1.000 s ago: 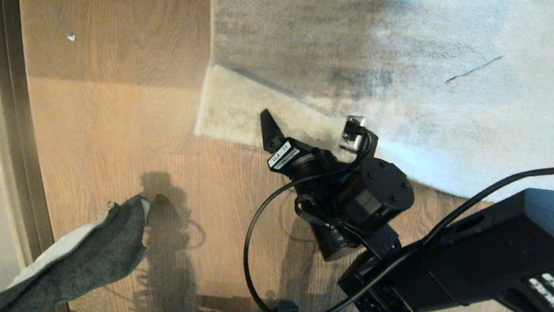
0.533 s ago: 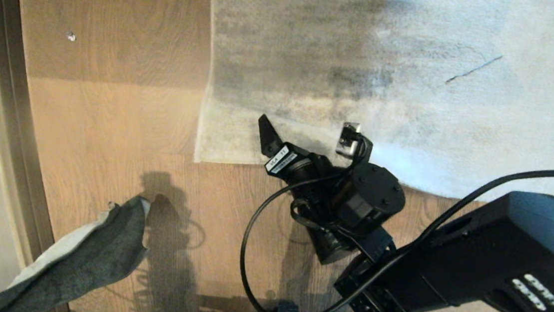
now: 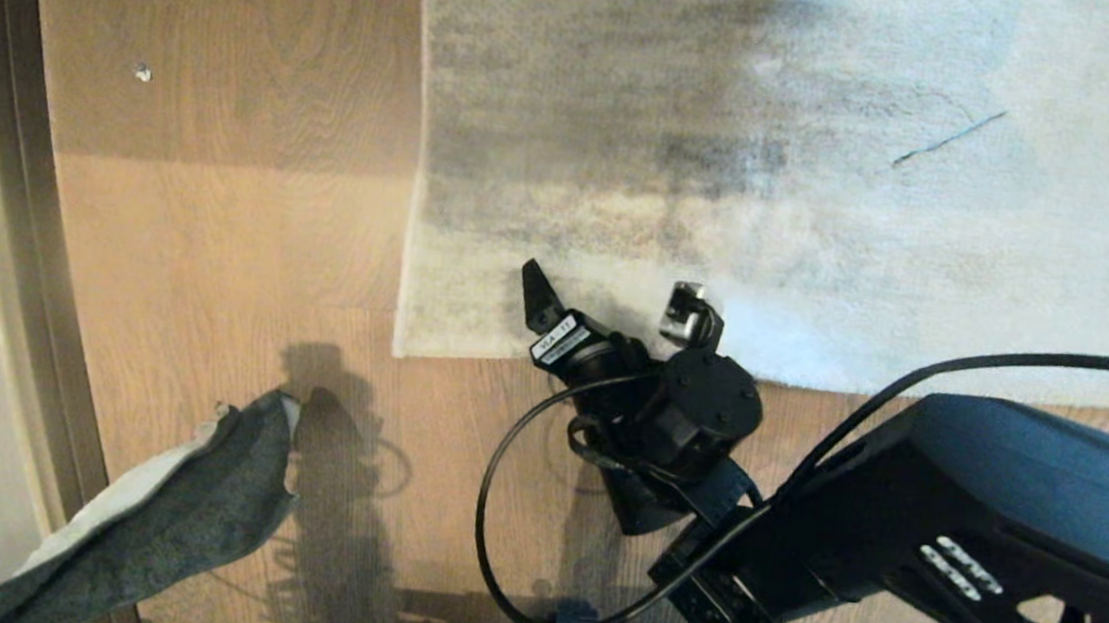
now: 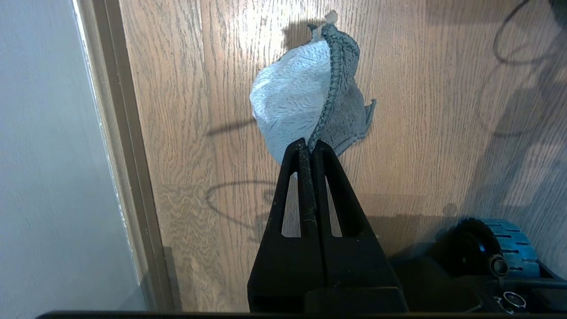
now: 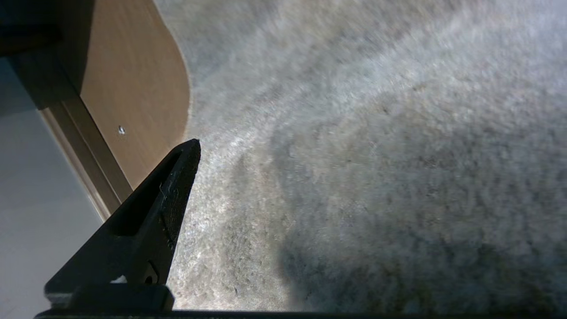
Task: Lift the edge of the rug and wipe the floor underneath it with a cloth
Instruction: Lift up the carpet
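While seen from the head: right gripper [image 3: 605, 306] spread wide over the rug edge [image 3: 471, 349], rug flat on the floor [image 3: 221, 222], holding nothing; cloth [image 3: 165, 518] hanging near the baseboard [image 3: 32, 206].

From the left wrist: left gripper [image 4: 310, 148] pressed together, pinching the cloth [image 4: 301, 93] above the floor.

From the right wrist: one finger [image 5: 172, 195] over pale pile near the rug's border.

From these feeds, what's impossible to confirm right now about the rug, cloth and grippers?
- Head view: the rug edge partly hidden behind the right gripper; contact unclear.
- Right wrist view: only one finger in frame.
- Head view: the cloth cut off by the frame's corner; left gripper shows only in the left wrist view.
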Robot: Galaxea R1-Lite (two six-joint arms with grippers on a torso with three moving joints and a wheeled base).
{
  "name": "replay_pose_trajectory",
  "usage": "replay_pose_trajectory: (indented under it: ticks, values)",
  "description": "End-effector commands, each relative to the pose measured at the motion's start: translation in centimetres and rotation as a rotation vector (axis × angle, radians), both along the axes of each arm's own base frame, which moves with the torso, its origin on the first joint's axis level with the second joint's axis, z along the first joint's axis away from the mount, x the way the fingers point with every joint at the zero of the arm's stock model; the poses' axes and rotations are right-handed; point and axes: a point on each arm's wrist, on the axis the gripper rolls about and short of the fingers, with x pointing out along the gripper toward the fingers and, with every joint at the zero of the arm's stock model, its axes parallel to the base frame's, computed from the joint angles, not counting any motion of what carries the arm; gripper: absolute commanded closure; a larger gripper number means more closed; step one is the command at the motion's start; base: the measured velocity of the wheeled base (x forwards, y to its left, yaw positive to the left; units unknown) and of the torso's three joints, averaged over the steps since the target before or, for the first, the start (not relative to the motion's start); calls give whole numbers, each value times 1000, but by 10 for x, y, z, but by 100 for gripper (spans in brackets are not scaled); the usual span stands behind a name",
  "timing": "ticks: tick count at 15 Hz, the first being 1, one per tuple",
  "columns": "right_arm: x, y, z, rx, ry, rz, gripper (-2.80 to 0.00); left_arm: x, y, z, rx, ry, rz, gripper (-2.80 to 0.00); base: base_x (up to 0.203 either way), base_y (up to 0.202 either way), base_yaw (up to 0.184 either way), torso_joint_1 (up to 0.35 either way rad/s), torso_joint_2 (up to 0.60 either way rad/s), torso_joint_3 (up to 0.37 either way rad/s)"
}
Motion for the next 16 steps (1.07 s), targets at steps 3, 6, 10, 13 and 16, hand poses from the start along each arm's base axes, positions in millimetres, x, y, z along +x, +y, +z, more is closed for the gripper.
replay_pose_trajectory:
  ticks: [3,6,10,13,16]
  values:
    - [3,1,-13,52,18,12,-280,0,0,0,-1,-1,0,0,0,0,0,0,0,0]
    - [6,0,-15,126,52,32,-280,0,0,0,-1,-1,0,0,0,0,0,0,0,0]
    - [13,5,-16,195,59,48,-280,0,0,0,-1,-1,0,0,0,0,0,0,0,0]
    - [18,11,-13,235,42,61,-280,0,0,0,-1,-1,0,0,0,0,0,0,0,0]
    - [22,19,-10,258,23,76,-280,0,0,0,-1,-1,0,0,0,0,0,0,0,0]
